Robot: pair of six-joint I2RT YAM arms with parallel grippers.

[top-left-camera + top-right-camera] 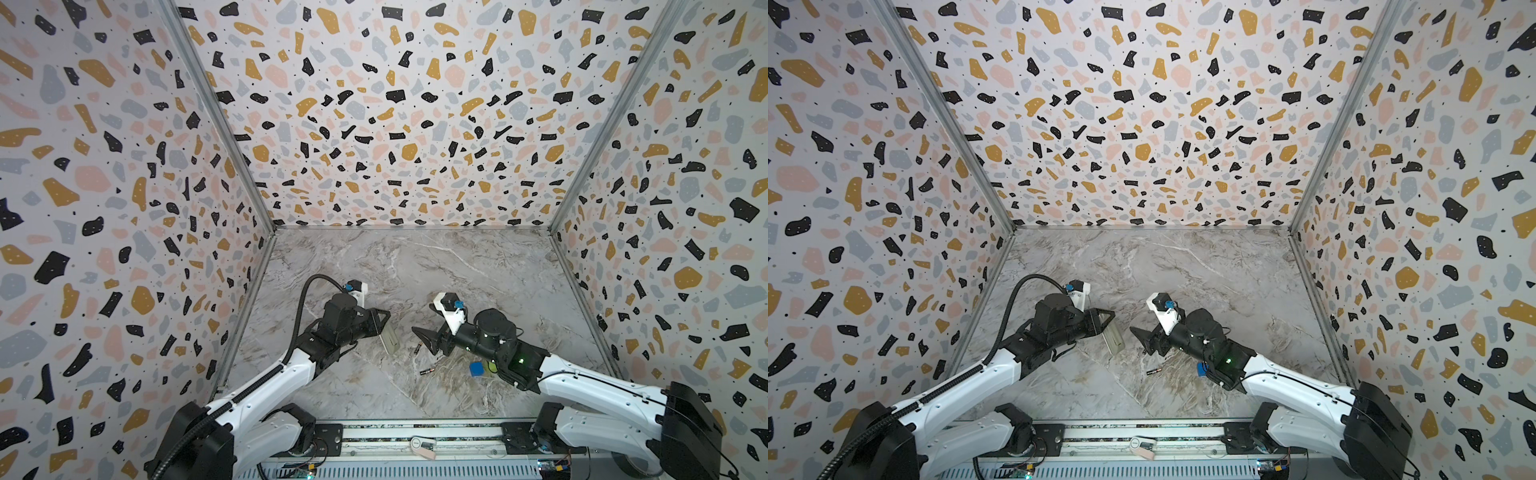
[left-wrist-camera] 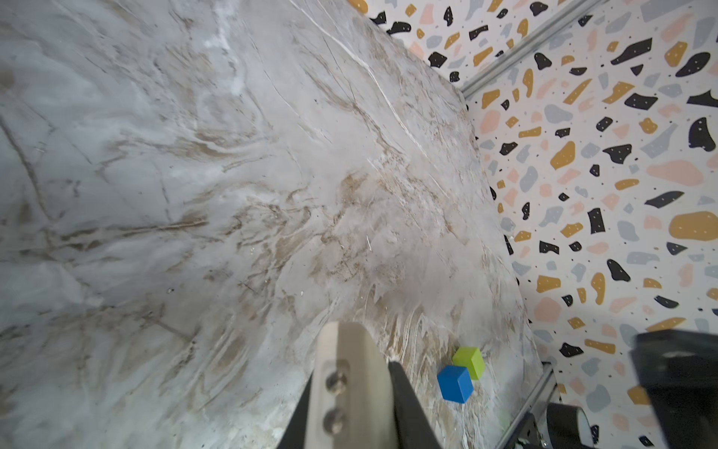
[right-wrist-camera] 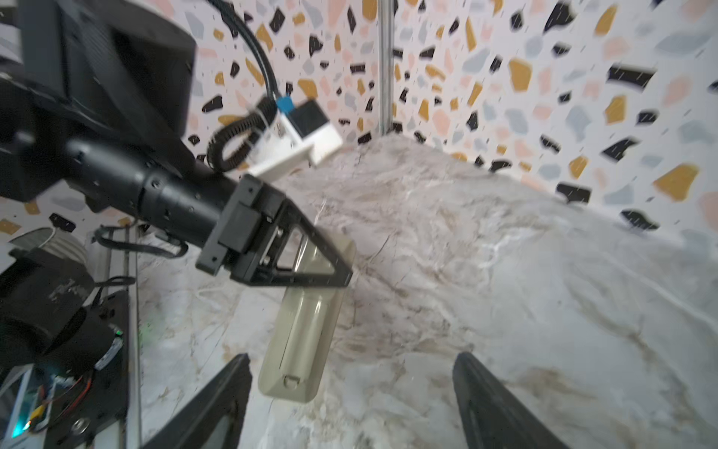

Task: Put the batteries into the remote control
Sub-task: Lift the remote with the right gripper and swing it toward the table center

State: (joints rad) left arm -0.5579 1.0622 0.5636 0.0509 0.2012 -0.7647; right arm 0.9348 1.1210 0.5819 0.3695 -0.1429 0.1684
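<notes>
Remote control [image 3: 303,338], back recess showing, lower centre, clamped in left gripper [image 3: 342,268] jaws. Right gripper [image 3: 351,365] jaws apart. Battery [image 1: 427,371] and second battery [image 1: 417,348] loose on table [image 1: 374,270].

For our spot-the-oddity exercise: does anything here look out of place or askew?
The blue cube and green cube by the right arm have no part in the job. The remote is held tilted in the shut left gripper, and the batteries lie loose on the table at different angles.
</notes>
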